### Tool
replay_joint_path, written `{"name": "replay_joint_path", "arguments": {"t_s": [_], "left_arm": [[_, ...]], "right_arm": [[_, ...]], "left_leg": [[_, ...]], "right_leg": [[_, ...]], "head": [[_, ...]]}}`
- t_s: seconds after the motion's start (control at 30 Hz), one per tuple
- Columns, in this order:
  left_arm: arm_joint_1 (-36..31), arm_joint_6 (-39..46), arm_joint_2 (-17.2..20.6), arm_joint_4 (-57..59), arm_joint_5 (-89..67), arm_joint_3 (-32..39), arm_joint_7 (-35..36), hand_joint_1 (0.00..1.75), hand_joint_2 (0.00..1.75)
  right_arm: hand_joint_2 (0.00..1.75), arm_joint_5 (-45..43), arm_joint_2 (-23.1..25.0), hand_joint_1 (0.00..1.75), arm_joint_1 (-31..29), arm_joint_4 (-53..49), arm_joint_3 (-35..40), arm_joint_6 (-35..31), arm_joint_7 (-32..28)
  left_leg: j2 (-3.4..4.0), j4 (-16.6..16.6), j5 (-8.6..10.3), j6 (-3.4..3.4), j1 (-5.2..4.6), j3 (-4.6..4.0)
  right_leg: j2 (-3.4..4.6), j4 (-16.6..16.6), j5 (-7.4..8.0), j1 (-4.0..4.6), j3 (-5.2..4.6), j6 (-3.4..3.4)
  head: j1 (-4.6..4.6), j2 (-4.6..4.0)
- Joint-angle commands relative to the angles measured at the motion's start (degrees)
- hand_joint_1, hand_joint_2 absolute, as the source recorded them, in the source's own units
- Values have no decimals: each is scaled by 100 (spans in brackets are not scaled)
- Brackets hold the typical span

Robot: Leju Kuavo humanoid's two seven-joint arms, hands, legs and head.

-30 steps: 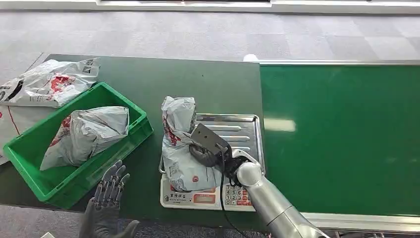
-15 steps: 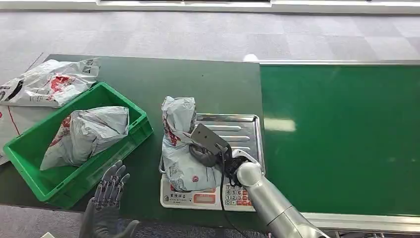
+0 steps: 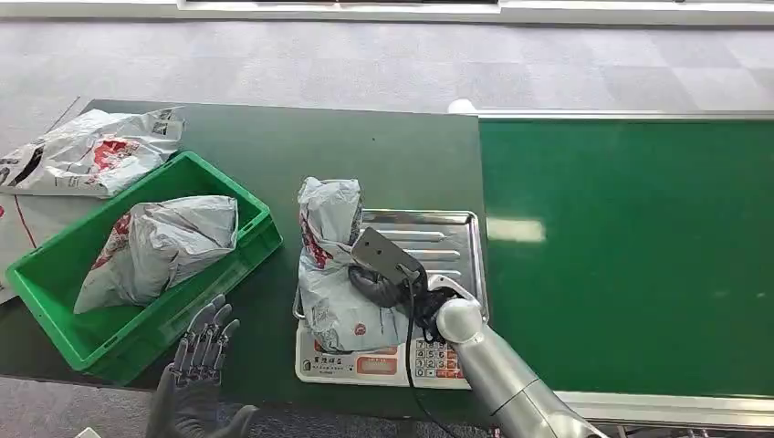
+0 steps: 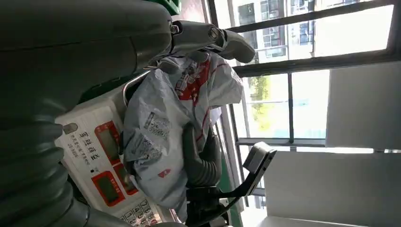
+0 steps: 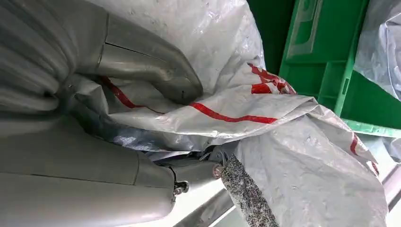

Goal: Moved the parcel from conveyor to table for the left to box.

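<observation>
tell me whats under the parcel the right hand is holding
The parcel lies on the scale, across its steel tray; the right hand grips it. The tray beneath is partly hidden.

Grey bagged package (image 3: 157, 245) lies in the box on the left. Another grey bag with red print (image 3: 91, 153) sits far left on the tabletop. Grey tiled floor (image 3: 365, 64) beyond. Windows (image 4: 302, 33) behind.
</observation>
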Motion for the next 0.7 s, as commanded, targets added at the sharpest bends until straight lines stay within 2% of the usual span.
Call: {"name": "replay_joint_path", "arguments": {"t_s": [0.03, 0.7], "left_arm": [[-19, -7, -25, 154, -23, 184, 17, 0, 175], [-19, -7, -25, 154, -23, 184, 17, 0, 175]], "right_arm": [[175, -1, -155, 175, -147, 377, 378, 14, 33], [175, -1, -155, 175, -147, 377, 378, 14, 33]], "left_leg": [[8, -22, 10, 12, 0, 14], [4, -8, 4, 7, -1, 8]], "right_leg": [[6, -27, 14, 2, 15, 2], [3, -10, 5, 0, 8, 1]], "head": [[0, 0], [0, 0]]}}
